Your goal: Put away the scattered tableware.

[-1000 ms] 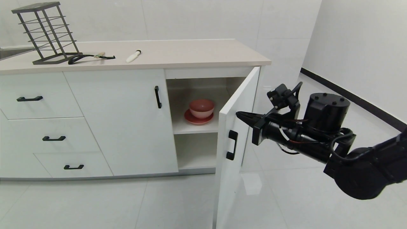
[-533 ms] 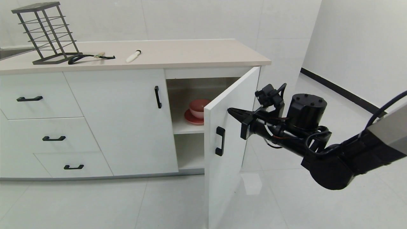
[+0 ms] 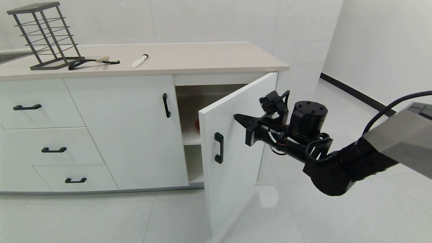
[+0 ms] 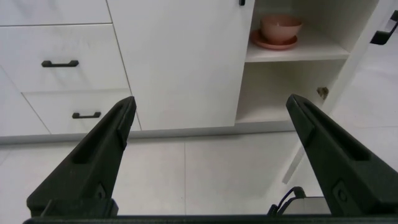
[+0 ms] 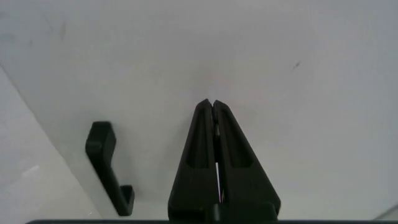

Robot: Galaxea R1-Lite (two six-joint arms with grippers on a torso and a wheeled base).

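- White cabinet door stands partly open, swung out from the right-hand bay of the unit. Its black door handle sits upright near the free edge.
- Right gripper is at the door's outer face, above the handle and a little to the hinge side. Its fingers are pressed together into one point with nothing between them. In the right wrist view that point sits right up against the white panel, looks like contact. The handle is beside it, not touching.
- Left gripper has its fingers spread wide and carries nothing. It is low down, facing the cabinet front and well apart from it.
- Pink bowl sits on a red plate, both on the upper shelf inside the open bay. In the head view a sliver of the plate shows past the door's edge.
- Countertop carries a black utensil with a pale section on its handle. It lies flat, head end at the base of the wire rack.
- White-handled tool also lies flat on the countertop, right of the utensil and apart from it.
- Rack is upright at the left end of the top, with nothing in it that I can make out.
- Second door left of the open bay is shut. Drawers are further left, each with a black pull.
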